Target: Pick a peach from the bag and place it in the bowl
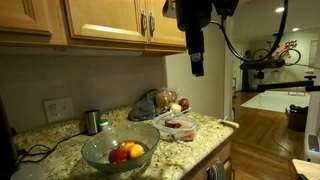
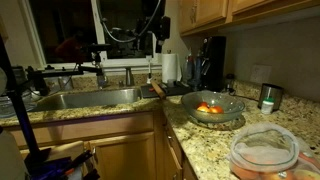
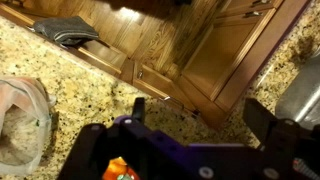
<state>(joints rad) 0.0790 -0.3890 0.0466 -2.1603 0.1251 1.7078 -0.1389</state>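
The clear glass bowl (image 1: 95,150) (image 2: 232,103) stands on the granite counter with a red fruit and an orange fruit (image 1: 135,150) inside. Behind it lies the wrinkly grey-brown bag (image 1: 148,102), with small round reddish fruit (image 1: 176,106) at its mouth; which of these is a peach I cannot tell. My gripper (image 1: 197,62) hangs high above the counter, to the right of the bowl and well clear of the bag. In the wrist view the gripper (image 3: 200,115) is open, nothing between its fingers (image 3: 138,104), over the counter's edge.
A small clear plastic bag (image 1: 180,126) (image 2: 265,150) sits near the counter edge. A steel cup (image 1: 92,121) (image 2: 268,96) stands by the wall. Upper cabinets (image 1: 110,20) hang close beside the arm. A sink (image 2: 90,98) lies further along the counter.
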